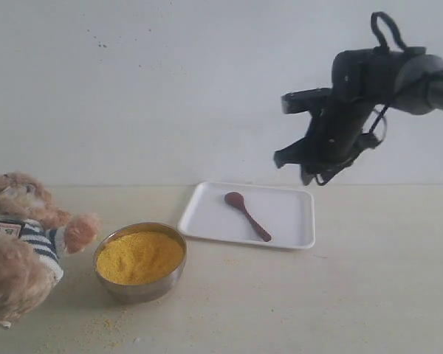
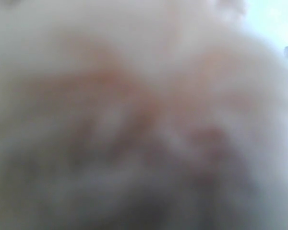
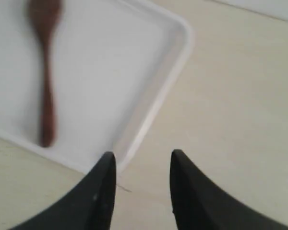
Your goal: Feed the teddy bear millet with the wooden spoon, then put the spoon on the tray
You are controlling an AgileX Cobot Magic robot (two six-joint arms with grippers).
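Observation:
The wooden spoon point(image 1: 247, 216) point(image 3: 45, 81) lies on the white tray point(image 1: 288, 228) point(image 3: 110, 72), bowl end toward the wall. My right gripper point(image 1: 295, 168) point(image 3: 143, 155) hangs open and empty in the air above the tray's right end, its black fingers apart over the tray's rim and the table. Yellow millet point(image 1: 139, 257) is heaped in the steel bowl point(image 1: 142, 289), left of the tray. The teddy bear point(image 1: 18, 243) in its striped shirt sits at the far left beside the bowl. Blurred light-brown fur of the bear point(image 2: 144, 115) fills the left wrist view, hiding the left gripper.
Loose millet grains point(image 1: 103, 324) are scattered on the pale table in front of the bowl. A plain white wall point(image 1: 170, 88) stands behind the table. The right arm reaches in from the upper right.

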